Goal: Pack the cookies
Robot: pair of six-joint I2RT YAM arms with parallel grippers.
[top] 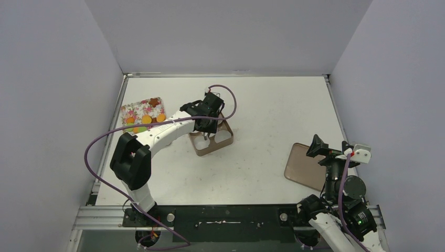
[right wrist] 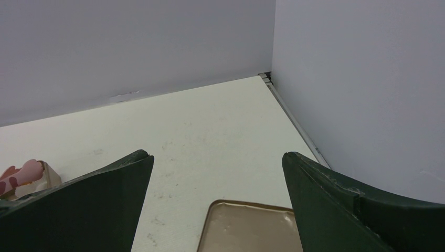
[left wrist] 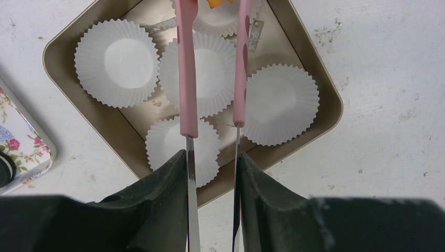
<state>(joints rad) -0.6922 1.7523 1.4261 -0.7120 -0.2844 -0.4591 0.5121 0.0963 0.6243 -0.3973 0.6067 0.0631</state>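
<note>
A: L gripper point(left wrist: 211, 157) status?
B: Clenched on pink tongs point(left wrist: 187, 79), squeezing both legs inward. Hanging over brown tin point(left wrist: 63, 68), approx. mid-table point(top: 273, 115).
A: Anything in tong tips?
B: Yep, orange cookie point(left wrist: 219, 2) pinched betw. tips, above far paper cup. Mostly cut off by top of L wrist view, so shape unclear.
A: Inside tin?
B: Five white paper cups point(left wrist: 116, 63), crowded, edges touching or overlapping. Tong legs crossing over middle one.
A: Other cookies point(top: 146, 119)?
B: Lying on flowered tray point(top: 137, 108), left of tin, close to L wall. Several orange, one dark brown at far end, green one at near edge. Exact count hard to tell from overhead.
A: R gripper point(right wrist: 218, 156)?
B: Released, fingers spread wide, holding nothing. Sitting at R side of table, well apart from tin, above a brown lid point(right wrist: 246, 226) lying flat.
A: Tongs visible from that side?
B: Only a pink end at far L of R wrist view, next to tin corner.
</note>
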